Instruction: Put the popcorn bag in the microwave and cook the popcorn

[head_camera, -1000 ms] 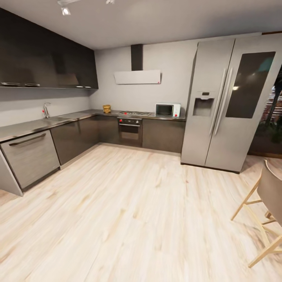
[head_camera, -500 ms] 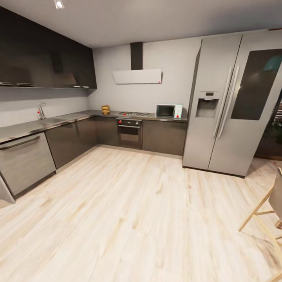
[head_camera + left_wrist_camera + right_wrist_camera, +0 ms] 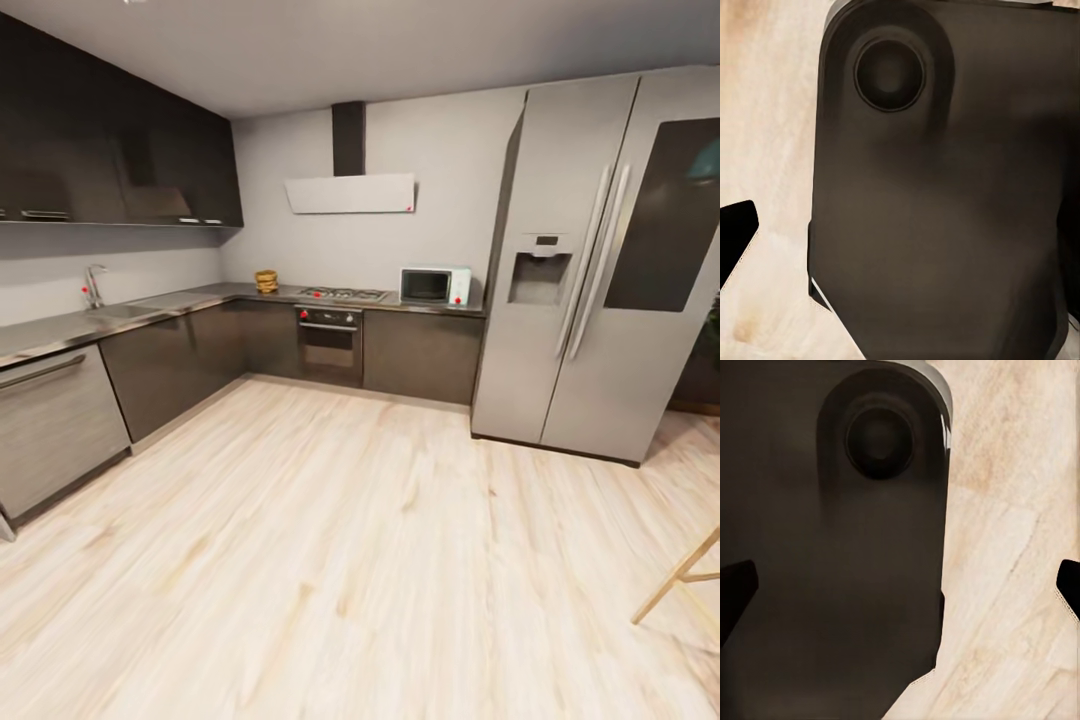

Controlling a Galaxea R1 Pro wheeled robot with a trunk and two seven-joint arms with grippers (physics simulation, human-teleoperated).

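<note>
**A:** Tan burlap, far off: popcorn bag upright on the countertop, in the corner just beside the gas hob. Not yet reached.

**B:** And the microwave?

**A:** Pale mint, door closed, on the same worktop past the hob, next to the tall grey fridge. Well apart from the bag, with the hob between.

**B:** Why so much wood floor in front?

**A:** Probably mid-approach, with a wide stretch of planks to cross before any reach. Arms likely tucked low for the drive, hence wrist cameras aimed down at planks and a dark rounded housing, seemingly the robot's own.

**B:** Pincers?

**A:** Right gripper: fingertips out at both edges of the wrist view, wide apart, holding nothing. Left gripper: one dark fingertip visible, the other lost against the dark housing. Spread impossible to tell; nothing seen in it.

**B:** Any brand or label?

**A:** None legible. Small red dots on the faucet, oven, hood and microwave. Dispenser panel on the fridge door too small to read.
</note>
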